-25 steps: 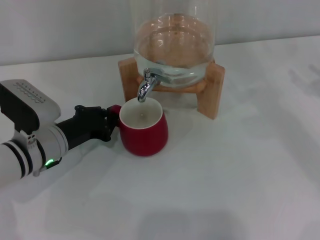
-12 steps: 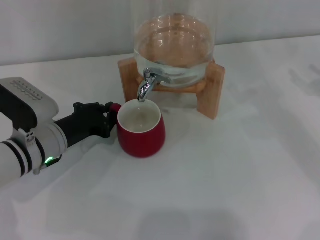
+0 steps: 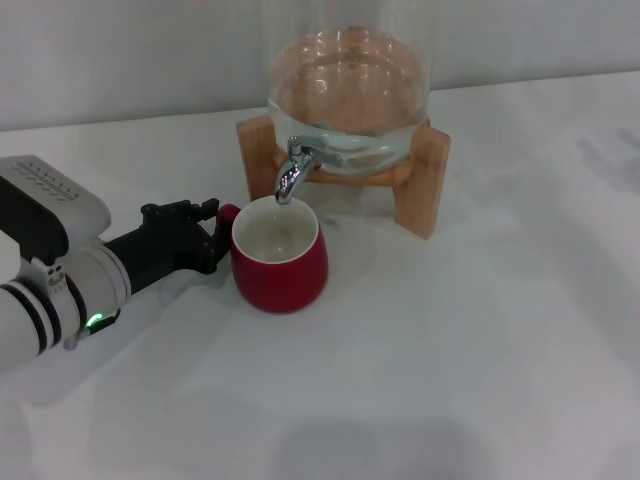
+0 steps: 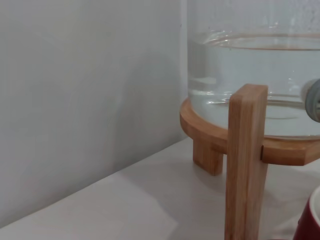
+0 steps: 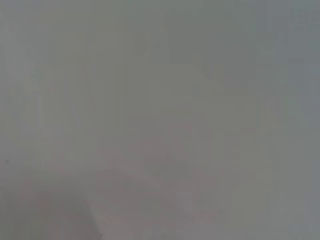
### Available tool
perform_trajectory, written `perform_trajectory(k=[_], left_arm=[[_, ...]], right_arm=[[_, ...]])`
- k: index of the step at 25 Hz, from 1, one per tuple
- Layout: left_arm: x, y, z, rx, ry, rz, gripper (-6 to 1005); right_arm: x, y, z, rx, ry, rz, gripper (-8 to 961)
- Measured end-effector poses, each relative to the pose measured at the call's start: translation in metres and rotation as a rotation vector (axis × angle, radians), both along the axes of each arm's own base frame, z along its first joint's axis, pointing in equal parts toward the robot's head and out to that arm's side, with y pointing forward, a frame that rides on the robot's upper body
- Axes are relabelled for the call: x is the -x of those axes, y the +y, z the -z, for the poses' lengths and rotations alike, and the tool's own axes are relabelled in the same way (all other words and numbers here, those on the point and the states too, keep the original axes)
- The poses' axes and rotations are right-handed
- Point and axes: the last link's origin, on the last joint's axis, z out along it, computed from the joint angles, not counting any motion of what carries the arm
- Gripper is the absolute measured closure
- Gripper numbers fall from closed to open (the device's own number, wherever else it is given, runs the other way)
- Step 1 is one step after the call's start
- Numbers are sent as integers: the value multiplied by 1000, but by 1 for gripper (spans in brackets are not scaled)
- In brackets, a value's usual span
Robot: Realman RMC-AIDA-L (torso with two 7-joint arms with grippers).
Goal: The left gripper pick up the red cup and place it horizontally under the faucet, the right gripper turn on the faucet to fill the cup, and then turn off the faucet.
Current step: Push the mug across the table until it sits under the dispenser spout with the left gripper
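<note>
The left end effector [image 3: 205, 235] reaches in low over the white table [image 3: 450, 350] from the robot's left, its black fingers letting go of the small handle of the red cup [image 3: 279, 260]. The cup stands upright on the table, mouth up, directly below the faucet [image 3: 291, 172]. Behind it sits the glass jar [image 3: 350, 95], part-filled with water, on its wooden stand [image 3: 420, 180]. The right end effector is out of sight.

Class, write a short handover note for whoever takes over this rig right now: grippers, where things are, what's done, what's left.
Left gripper: opening to let go of the red cup's handle, at the cup's left side.
Right gripper: out of view.
Red cup: upright on the white table, mouth under the faucet spout.
Done: cup placed under the faucet.
Left: right gripper opens the faucet, fills the cup, shuts it. No water stream visible.
</note>
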Motion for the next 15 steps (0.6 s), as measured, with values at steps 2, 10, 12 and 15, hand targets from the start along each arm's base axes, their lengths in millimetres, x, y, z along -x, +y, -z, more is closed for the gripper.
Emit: perform_trajectory(k=[2,10,12,15], left_arm=[[0,0,0,0,-3,1,710],[2,-3,1,5,-3,2,664],[4,-6,1,6,-11,-2,664],[7,-11,0,7,-35,-6,664]], right_arm=[[0,0,0,-1,0,1,204],[-1,-1,0,-2,1,2,205],[-1,-1,-1,-5,4,3,205],[-1,-2,-2,-8,6,2,205]])
